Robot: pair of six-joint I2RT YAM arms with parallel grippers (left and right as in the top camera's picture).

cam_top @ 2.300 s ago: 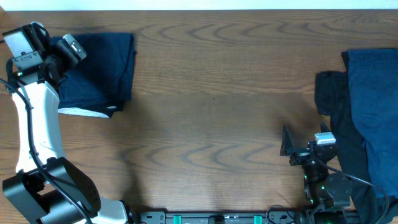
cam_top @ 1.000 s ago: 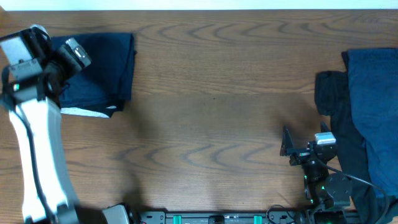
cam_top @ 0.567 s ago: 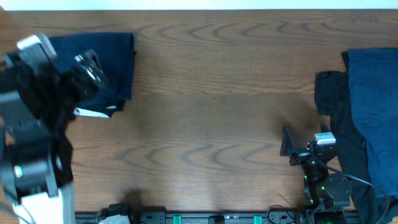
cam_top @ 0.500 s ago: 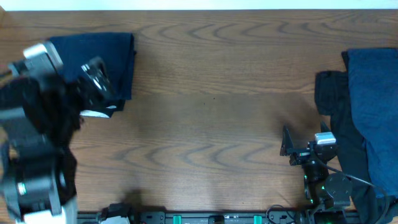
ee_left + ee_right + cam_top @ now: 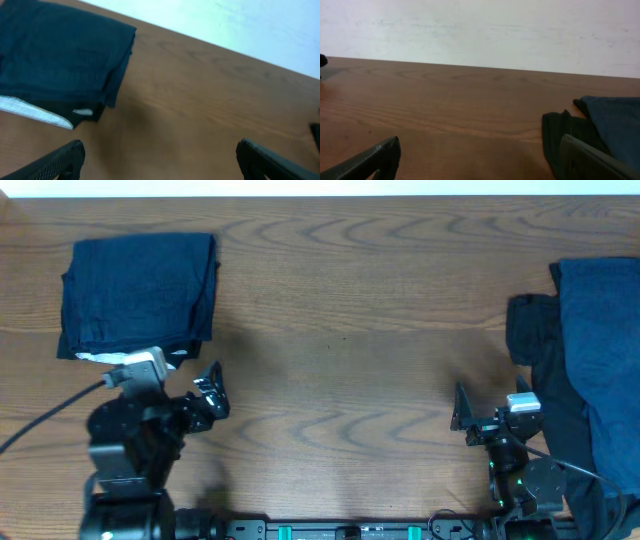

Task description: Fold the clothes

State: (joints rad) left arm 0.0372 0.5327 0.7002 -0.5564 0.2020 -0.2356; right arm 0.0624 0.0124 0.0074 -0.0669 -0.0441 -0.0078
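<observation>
Left gripper (image 5: 216,390) hangs high over the wooden table (image 5: 340,300) just below the folded navy garment (image 5: 140,285), its fingers spread wide and holding nothing. In the left wrist view the garment lies at the table's far left as a neat, squared stack. Right gripper (image 5: 457,408) is likewise spread and empty, near the heap of unfolded clothes (image 5: 590,370) at the right edge, where a blue piece lies over a darker one.

One garment looks finished, so the step in hand is probably fetching the next. That calls for pulling a single piece off the heap and spreading it flat in the middle.

A white strip (image 5: 37,111) and a small white tag (image 5: 82,112) show at the folded garment's edge; no writing is legible.
</observation>
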